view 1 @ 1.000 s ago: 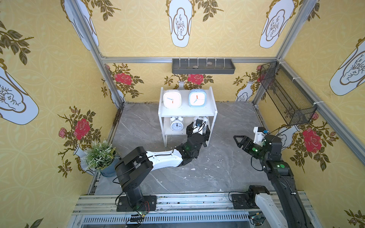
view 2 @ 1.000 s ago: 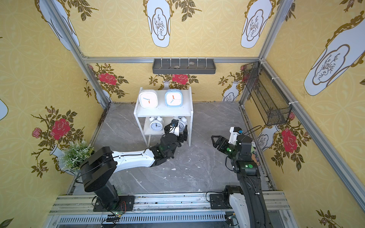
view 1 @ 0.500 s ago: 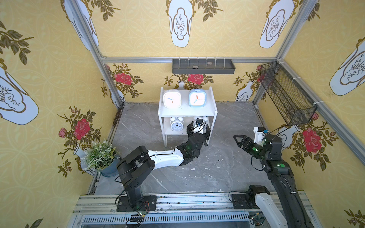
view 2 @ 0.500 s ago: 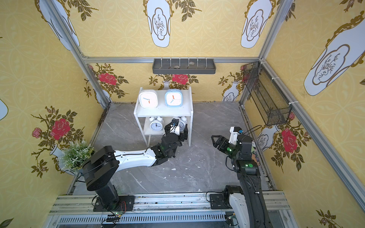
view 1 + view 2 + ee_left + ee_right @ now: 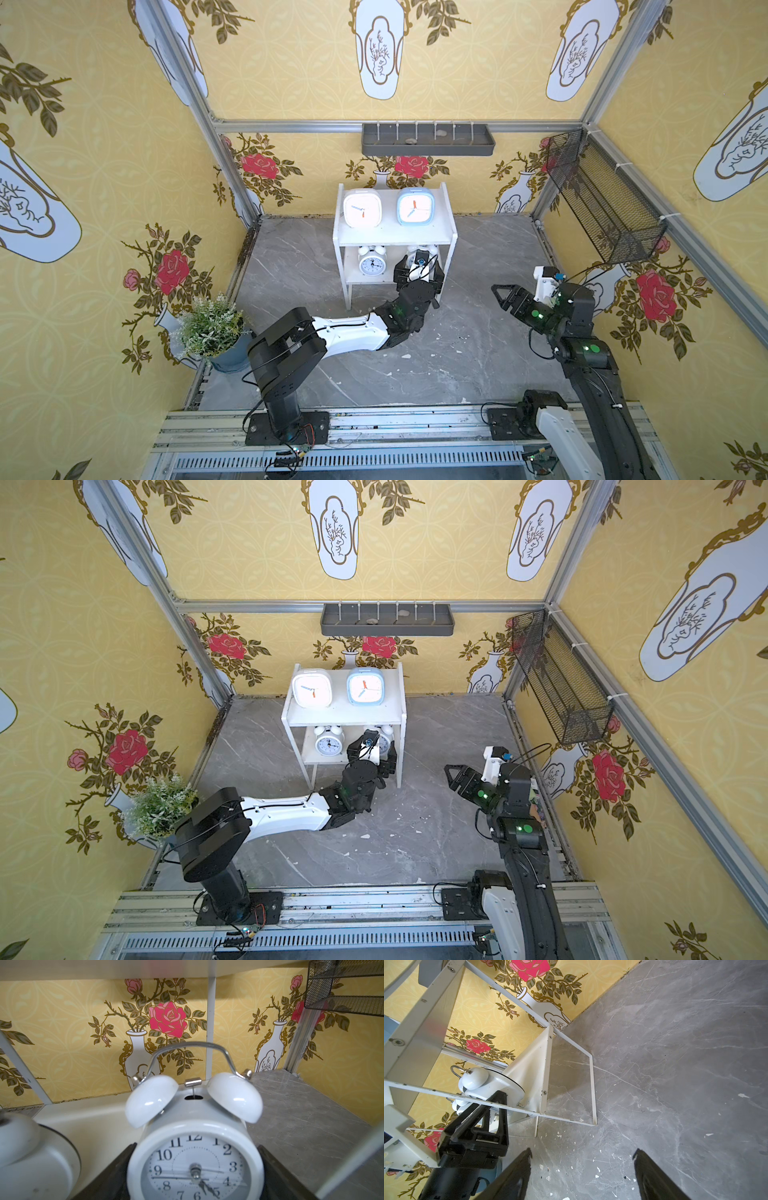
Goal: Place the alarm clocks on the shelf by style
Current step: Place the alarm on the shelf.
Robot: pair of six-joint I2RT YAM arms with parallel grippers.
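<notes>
**Arm pose**
- The left arm [image 5: 353, 330] reaches low over the worktop [image 5: 478, 332]. Its forearm is almost level, and its wrist points into the front of the lower tier of the shelf [image 5: 390, 239].
- The left gripper [image 5: 417, 268] sits at the front edge of that tier, on the right half. In the left wrist view its two dark fingers [image 5: 116, 1172] flank the body of the gripped twin-bell clock [image 5: 193, 1109], one against each side, pinching it. The clock is upright and its dial faces the wrist camera. Whether its feet rest on the tier board cannot be told.
- The right arm [image 5: 582, 349] stands folded well apart from the shelf. The right gripper [image 5: 498, 291] is raised over bare worktop with its fingers [image 5: 517, 1174] spread and nothing between them.

**Clock positions**
- Top tier: the white rounded-square clock [image 5: 362, 208] and the light blue rounded-square clock [image 5: 415, 206] stand side by side.
- Lower tier: the free twin-bell clock [image 5: 372, 262] is on the left half, just beside the gripped one.

**Change against the earlier frames**
- Over the last second the left arm has held nearly the same reach. Only a slight shift shows at its elbow.
- The right arm and the three free clocks are unchanged.
</notes>
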